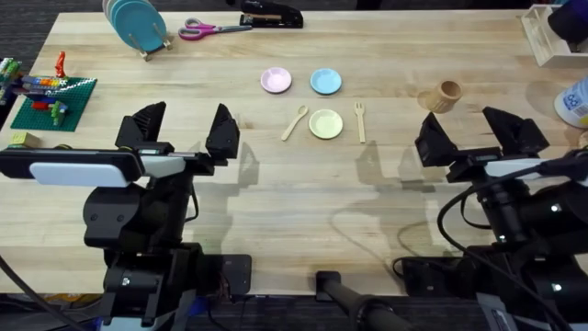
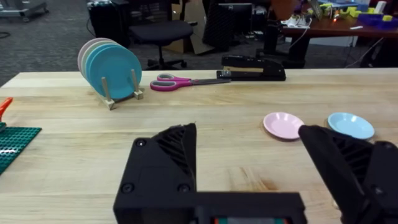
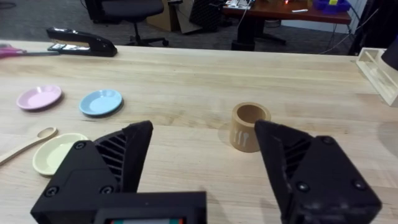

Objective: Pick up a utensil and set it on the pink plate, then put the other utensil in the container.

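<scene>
The pink plate point(image 1: 276, 80) point(image 2: 283, 125) point(image 3: 39, 98) lies at mid-table beside a light blue plate point(image 1: 325, 82) point(image 2: 351, 125) point(image 3: 100, 102). A pale yellow plate point(image 1: 325, 123) point(image 3: 57, 153) sits nearer the arms, between a wooden spoon point(image 1: 294, 121) point(image 3: 23, 144) on its left and a wooden fork point(image 1: 360, 120) on its right. The container point(image 1: 440, 96) point(image 3: 249, 127), a tan wooden cup, stands to the right. My left gripper point(image 1: 186, 131) point(image 2: 249, 165) is open, short of the plates on the left. Just short of the cup, my right gripper point(image 1: 478, 133) point(image 3: 202, 158) is open too.
A rack of teal plates point(image 1: 136, 23) point(image 2: 109, 67), pink-handled scissors point(image 1: 209, 28) point(image 2: 180, 81) and a black stapler point(image 1: 271, 14) point(image 2: 254, 67) point(image 3: 81, 41) line the far edge. A green brick baseplate point(image 1: 52, 98) lies at far left. A light wooden tray stands at far right.
</scene>
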Controlling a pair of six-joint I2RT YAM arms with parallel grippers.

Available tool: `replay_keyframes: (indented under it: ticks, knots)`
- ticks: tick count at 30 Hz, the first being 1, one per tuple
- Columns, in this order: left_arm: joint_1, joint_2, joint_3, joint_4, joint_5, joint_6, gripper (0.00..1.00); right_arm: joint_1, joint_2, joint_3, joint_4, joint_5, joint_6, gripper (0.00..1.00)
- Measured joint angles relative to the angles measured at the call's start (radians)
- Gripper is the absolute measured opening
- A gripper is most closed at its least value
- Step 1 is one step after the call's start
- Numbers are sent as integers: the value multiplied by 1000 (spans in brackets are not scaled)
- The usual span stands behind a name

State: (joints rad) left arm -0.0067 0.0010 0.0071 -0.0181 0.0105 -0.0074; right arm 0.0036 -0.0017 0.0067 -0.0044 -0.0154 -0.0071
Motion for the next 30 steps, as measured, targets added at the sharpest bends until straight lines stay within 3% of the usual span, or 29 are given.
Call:
replay_keyframes:
  ticks: [14, 20, 26, 30]
  knots:
    - [0, 0, 3, 53, 16, 0, 993, 0, 0, 0, 58, -46, 0, 997]
    - [0, 0, 101, -105, 32, 0, 993, 0, 2, 64, -23, -53, 0, 998]
    - [0, 15, 268, -232, 41, 0, 994, 0, 37, 244, -154, -56, 0, 997]
    - [0, 91, 372, -310, 46, -1, 994, 0, 101, 372, -304, -58, 0, 997]
